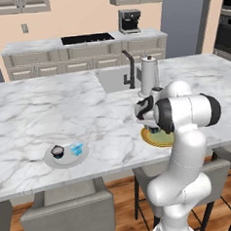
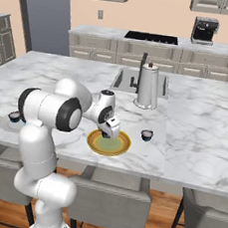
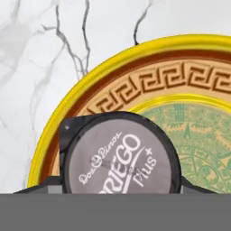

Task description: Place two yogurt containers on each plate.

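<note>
My gripper (image 2: 107,132) hangs low over the left part of the yellow-rimmed plate (image 2: 120,148), shut on a dark yogurt container with a grey printed lid (image 3: 119,155). In the hand view the cup sits between my fingertips above the plate's patterned rim (image 3: 149,85). The arm covers much of this plate (image 1: 156,140) in the left base view. Another dark yogurt container (image 2: 146,135) stands on the counter just right of the plate. The pale grey plate (image 1: 67,161) near the counter's front left carries a dark cup (image 1: 57,151) and a light-blue tub (image 1: 77,149).
A tall steel canister (image 2: 147,87) stands behind the yellow plate, beside the black faucet (image 1: 130,70) and the sink (image 1: 114,78). Grey chairs (image 1: 65,211) line the counter's near edge. A coffee machine (image 2: 204,30) sits on the back counter.
</note>
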